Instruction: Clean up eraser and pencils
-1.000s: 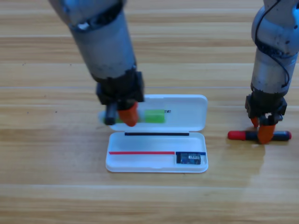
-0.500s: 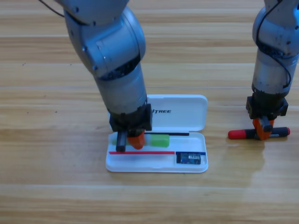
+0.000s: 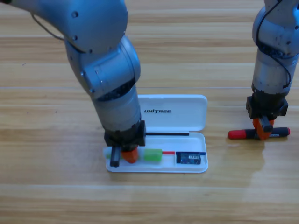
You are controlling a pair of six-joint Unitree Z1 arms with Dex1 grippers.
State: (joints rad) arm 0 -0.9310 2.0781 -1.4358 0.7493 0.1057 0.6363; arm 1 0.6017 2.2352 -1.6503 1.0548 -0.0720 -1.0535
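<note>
- White case point(image 3: 196, 165) lies open on the tabletop point(image 3: 46, 186), tray nearest the camera, lid point(image 3: 187, 109) folded flat behind it.
- Eraser point(image 3: 190, 158) sits in the tray's right end.
- Green pencil point(image 3: 150, 155) lies lengthwise in the tray's left half, cap toward the eraser.
- Left end effector point(image 3: 122, 157) points down into the tray's left end, closed on the green pencil.
- Red-and-black pencil point(image 3: 243, 134) lies on the tabletop, right of the case and well apart from it.
- Right end effector point(image 3: 264, 129) is down over that pencil's middle, closed on the pencil.
</note>
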